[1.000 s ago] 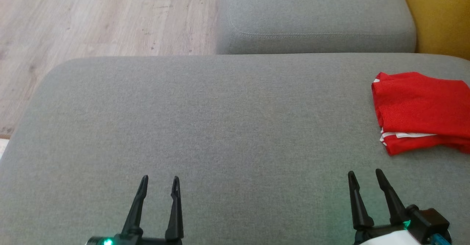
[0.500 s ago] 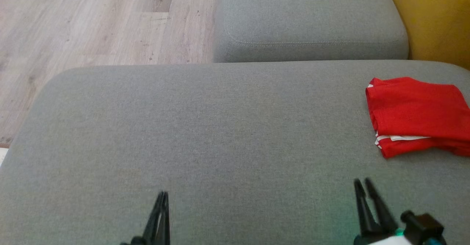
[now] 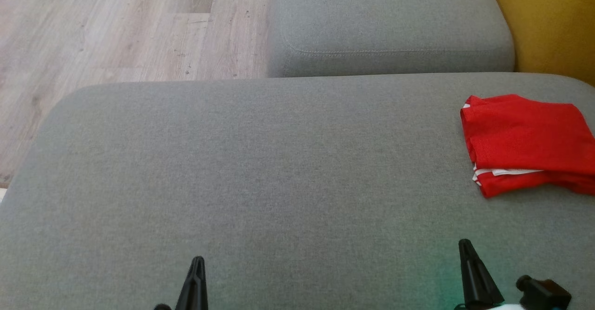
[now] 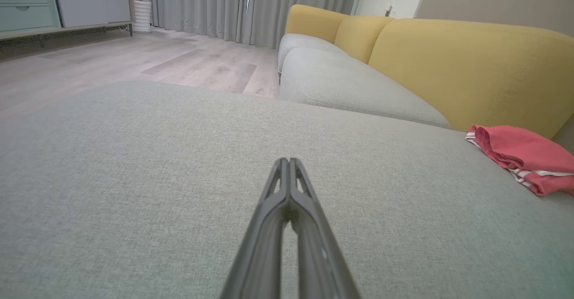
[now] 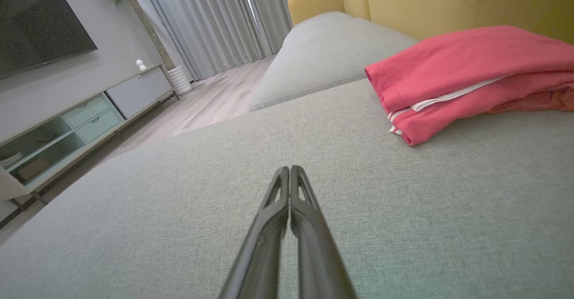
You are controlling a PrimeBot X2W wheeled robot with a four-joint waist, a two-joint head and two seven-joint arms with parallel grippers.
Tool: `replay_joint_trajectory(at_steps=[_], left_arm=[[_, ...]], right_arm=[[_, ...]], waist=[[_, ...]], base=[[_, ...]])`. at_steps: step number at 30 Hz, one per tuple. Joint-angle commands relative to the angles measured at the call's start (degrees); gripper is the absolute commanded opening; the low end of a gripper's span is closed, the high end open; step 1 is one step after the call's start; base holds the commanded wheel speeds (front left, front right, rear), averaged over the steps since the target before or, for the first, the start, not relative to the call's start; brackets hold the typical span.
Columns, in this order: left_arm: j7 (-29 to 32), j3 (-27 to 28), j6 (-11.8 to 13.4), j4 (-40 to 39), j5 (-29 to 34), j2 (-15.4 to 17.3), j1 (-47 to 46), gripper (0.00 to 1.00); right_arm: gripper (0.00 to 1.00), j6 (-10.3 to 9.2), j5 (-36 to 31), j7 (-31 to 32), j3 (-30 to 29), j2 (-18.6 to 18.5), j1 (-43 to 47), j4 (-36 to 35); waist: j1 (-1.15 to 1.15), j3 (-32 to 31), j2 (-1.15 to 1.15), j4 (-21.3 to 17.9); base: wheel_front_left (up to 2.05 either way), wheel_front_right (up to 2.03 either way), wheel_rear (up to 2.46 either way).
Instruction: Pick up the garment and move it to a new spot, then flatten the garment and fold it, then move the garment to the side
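Note:
The garment [image 3: 527, 142] is red with white stripes and lies folded at the far right of the grey sofa cushion [image 3: 279, 170]. It also shows as a red bundle [image 4: 524, 158] at the right of the left wrist view and close at the upper right as the folded garment [image 5: 466, 79] in the right wrist view. My left gripper [image 3: 197, 260] is shut and empty at the cushion's near edge, its fingertips [image 4: 289, 161] pressed together. Below and left of the garment, my right gripper [image 3: 465, 242] is shut on nothing, its fingers [image 5: 289, 170] closed.
A second grey seat cushion [image 3: 390, 22] lies beyond, with yellow sofa backs [image 4: 471, 66] to the right. Wooden floor [image 3: 116, 31] lies past the cushion's far-left edge. A low media cabinet [image 5: 80, 124], a TV and curtains stand across the room.
Both grippers have gone from open to shut with nothing in them, and both have drawn back toward the near edge. The head camera has shifted slightly.

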Motion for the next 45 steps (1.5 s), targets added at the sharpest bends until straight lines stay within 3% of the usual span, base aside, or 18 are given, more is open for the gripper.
replay_joint_trajectory(at_steps=[1,45], left_arm=[[0.11,1.21,-0.33,-1.46,-1.47,0.33,-2.69,0.0],[6.03,7.63,-4.91,1.49,-31.66,1.31,-9.31,0.0]], right_arm=[[0.0,0.0,1.5,0.37,-0.32,-0.59,-2.78,-1.6],[0.0,-0.02,30.25,6.49,-3.17,-1.59,-9.01,-0.57]], waist=[[0.0,0.04,0.0,-0.04],[0.0,1.6,0.0,-1.78]], base=[[0.0,0.0,0.0],[0.0,0.0,0.0]])
